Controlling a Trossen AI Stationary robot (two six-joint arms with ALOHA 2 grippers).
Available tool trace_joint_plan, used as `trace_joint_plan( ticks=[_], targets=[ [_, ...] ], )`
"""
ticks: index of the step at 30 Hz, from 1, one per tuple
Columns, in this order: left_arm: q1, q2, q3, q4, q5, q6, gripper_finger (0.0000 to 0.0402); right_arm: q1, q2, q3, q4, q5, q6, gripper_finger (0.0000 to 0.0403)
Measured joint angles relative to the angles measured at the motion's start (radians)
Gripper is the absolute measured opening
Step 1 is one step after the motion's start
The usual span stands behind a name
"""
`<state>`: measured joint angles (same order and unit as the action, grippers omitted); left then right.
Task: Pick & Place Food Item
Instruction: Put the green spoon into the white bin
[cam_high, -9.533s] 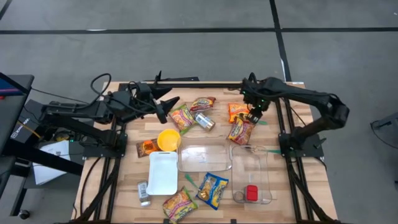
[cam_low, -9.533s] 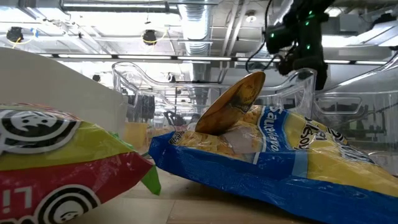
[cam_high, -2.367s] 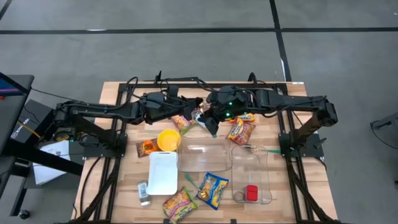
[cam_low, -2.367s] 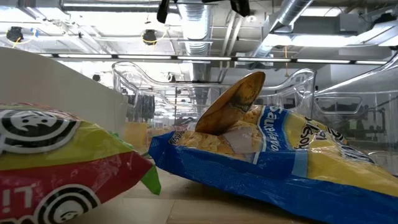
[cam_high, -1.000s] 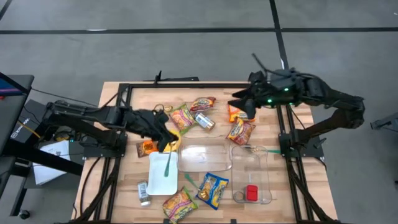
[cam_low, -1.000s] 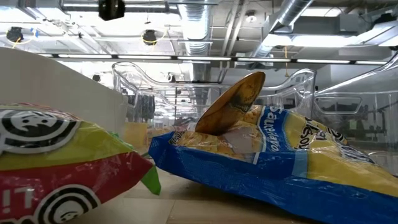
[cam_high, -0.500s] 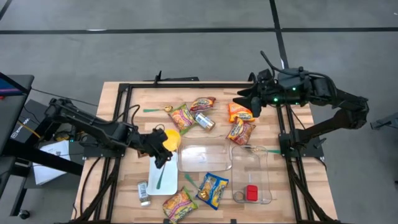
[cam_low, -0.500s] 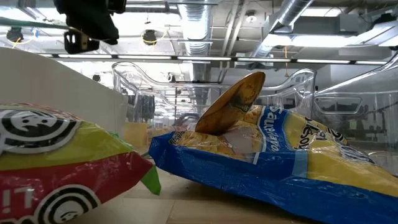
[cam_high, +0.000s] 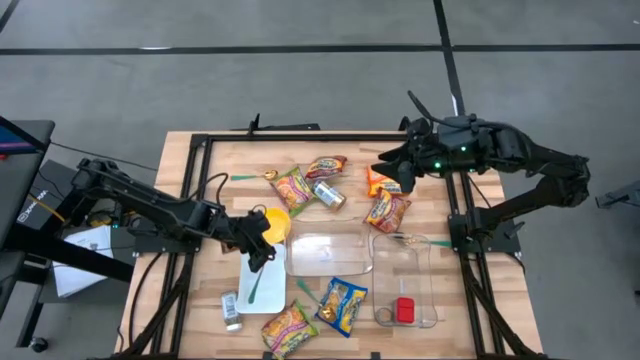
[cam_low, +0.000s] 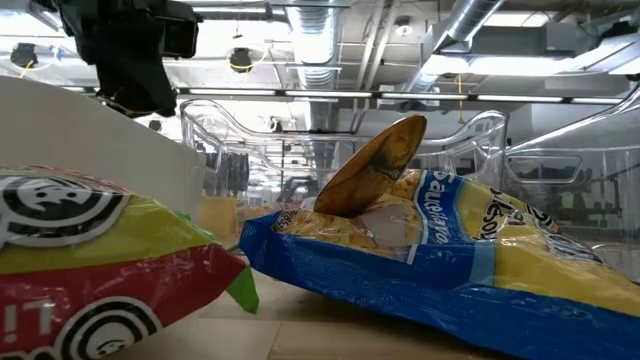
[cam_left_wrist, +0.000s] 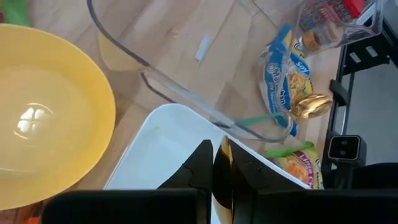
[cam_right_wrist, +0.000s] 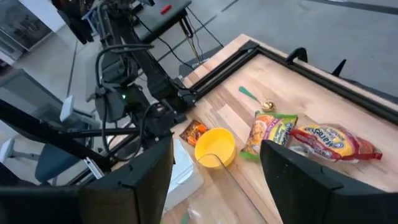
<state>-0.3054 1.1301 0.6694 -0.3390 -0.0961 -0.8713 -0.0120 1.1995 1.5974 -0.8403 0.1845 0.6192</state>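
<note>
Currently left gripper (cam_high: 258, 252), pinched shut on a gold spoon with a green handle, hovers over white tray (cam_high: 272, 296); descending risks clipping yellow bowl (cam_high: 272, 222) at 1 o'clock.

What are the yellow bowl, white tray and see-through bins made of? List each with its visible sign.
Yellow bowl: likely glossy plastic; a highlight shines inside.
White tray: probably matte plastic; even, dull white.
See-through bins: clear rigid plastic, it seems; the wooden table shows through.

Robotics lab, exposed ceiling ducts (cam_low: 330, 40)
</note>
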Motion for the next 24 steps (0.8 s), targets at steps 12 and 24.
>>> trace_joint_plan(
  ticks=[12, 24],
  targets=[
    [0.000, 0.000, -0.082, 0.071, -0.001, -0.028, 0.0015, 0.005, -0.004, 0.000, 0.006, 0.000, 0.010, 0.0219],
    [0.000, 0.000, -0.135, 0.139, -0.002, -0.007, 0.0015, 0.005, -0.003, 0.000, 0.007, 0.024, 0.008, 0.0219]
  ],
)
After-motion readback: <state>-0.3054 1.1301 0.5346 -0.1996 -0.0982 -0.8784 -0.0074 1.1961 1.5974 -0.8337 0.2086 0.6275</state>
